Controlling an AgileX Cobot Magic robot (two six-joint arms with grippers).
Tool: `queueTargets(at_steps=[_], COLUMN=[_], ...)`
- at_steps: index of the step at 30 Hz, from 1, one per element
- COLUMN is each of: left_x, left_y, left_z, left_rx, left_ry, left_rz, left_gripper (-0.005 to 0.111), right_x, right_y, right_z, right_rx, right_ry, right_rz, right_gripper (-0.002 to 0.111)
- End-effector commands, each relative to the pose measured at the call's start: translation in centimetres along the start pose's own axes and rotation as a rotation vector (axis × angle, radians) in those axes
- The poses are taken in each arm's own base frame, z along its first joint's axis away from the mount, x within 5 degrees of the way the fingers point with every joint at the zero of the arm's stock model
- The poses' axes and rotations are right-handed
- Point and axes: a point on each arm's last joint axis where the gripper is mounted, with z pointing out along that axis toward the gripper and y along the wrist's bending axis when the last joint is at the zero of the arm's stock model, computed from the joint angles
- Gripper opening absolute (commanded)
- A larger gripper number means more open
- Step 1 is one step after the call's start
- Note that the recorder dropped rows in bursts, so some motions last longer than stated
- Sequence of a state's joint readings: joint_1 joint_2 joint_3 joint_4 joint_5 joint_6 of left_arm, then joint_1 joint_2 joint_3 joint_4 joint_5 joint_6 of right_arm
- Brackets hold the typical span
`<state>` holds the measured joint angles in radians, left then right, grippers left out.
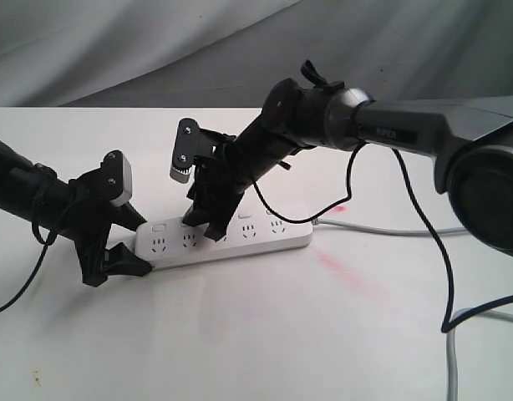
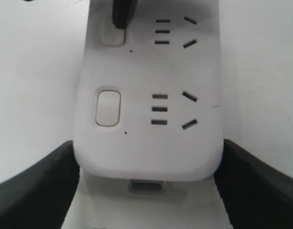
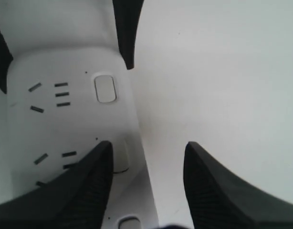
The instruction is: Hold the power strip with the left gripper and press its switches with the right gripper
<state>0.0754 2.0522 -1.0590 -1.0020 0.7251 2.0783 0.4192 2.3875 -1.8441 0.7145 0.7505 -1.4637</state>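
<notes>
The white power strip lies flat on the white table, its grey cord running off to the right. My left gripper is shut on the strip's left end, one black finger against each long side of the strip. My right gripper stands over the strip, open. One of its fingers rests on the second switch from the held end; the other finger hangs over bare table. The first switch is uncovered. A third switch shows by the right wrist.
Faint red stains mark the table to the right of the strip. A loose black cable hangs from the right arm, and a grey cable lies at the right edge. Grey cloth backs the table.
</notes>
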Motion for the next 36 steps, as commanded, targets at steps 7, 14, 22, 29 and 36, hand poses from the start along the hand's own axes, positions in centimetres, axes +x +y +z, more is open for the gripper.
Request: queueTargets(at_steps=[7, 14, 22, 29, 36], left_x=[-0.36, -0.36, -0.36, -0.36, -0.36], left_y=[0.05, 0.05, 0.05, 0.05, 0.05], left_z=[-0.02, -0.02, -0.02, -0.02, -0.02], left_rx=[-0.003, -0.003, -0.003, -0.003, -0.003], left_ry=[-0.011, -0.011, -0.011, -0.011, -0.011], left_rz=[-0.006, -0.003, -0.003, -0.005, -0.005], left_gripper=[0.054, 0.054, 0.054, 0.054, 0.054], right_x=[-0.09, -0.73, -0.74, -0.18, -0.13], right_y=[-0.22, -0.39, -0.45, -0.29, -0.14], right_z=[-0.26, -0.91, -0.91, -0.16, -0.11], right_rx=[0.033, 0.05, 0.057, 0.039, 0.029], right_ry=[-0.009, -0.034, -0.035, -0.026, -0.012], right_rz=[0.008, 0.017, 0.017, 0.027, 0.011], right_gripper=[0.044, 0.044, 0.044, 0.044, 0.044])
